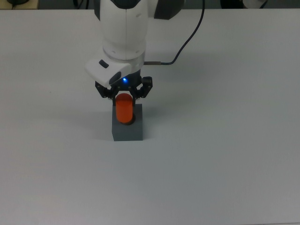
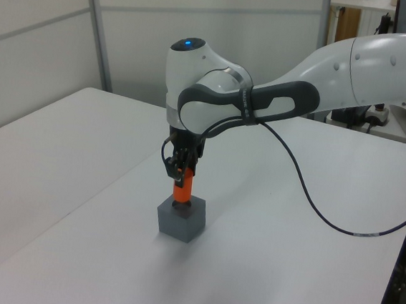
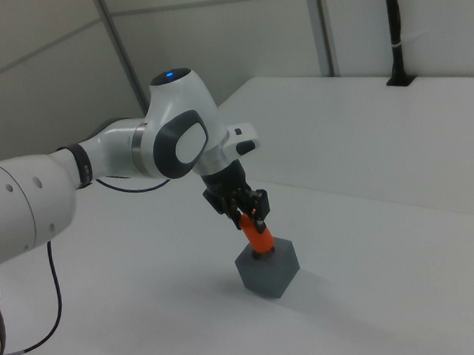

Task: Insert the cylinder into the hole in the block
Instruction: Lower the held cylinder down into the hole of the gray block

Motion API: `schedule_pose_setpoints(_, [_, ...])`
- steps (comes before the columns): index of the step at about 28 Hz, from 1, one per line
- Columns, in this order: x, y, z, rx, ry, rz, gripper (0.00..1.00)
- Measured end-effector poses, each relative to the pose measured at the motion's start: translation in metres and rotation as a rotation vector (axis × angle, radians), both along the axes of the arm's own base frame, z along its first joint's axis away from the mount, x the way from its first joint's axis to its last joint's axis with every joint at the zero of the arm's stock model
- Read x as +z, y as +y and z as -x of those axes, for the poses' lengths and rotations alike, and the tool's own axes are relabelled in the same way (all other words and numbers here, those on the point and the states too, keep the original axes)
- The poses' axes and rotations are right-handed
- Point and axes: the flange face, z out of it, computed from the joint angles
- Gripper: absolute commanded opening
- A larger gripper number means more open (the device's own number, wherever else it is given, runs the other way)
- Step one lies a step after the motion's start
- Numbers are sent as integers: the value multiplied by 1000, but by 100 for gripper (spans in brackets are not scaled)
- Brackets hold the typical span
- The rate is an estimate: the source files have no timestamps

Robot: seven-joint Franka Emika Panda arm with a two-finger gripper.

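Observation:
The orange cylinder (image 1: 124, 109) hangs upright, held at its top by my gripper (image 1: 124, 95), which is shut on it. Its lower end sits right at the hole in the top of the dark grey block (image 1: 127, 131). In the left view the cylinder (image 2: 180, 192) stands straight over the block (image 2: 180, 219), its bottom touching or just entering the top face. The right view shows the cylinder (image 3: 260, 238) slightly tilted above the block (image 3: 268, 270), under the gripper (image 3: 249, 216). The hole itself is hidden by the cylinder.
The block rests on a wide white table (image 1: 225, 140). A black cable (image 1: 187, 35) trails from the arm across the far side of the table. In the left view, a wall and a metal post (image 2: 98, 30) stand behind the table.

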Motion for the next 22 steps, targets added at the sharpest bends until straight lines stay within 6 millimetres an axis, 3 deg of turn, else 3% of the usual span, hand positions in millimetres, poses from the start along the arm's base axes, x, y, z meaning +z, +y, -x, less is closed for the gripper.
schedule_pose_setpoints(8, [-7, 10, 0, 14, 11, 1, 6])
schedule_pose_setpoints(22, [-16, 10, 1, 15, 28, 3, 11])
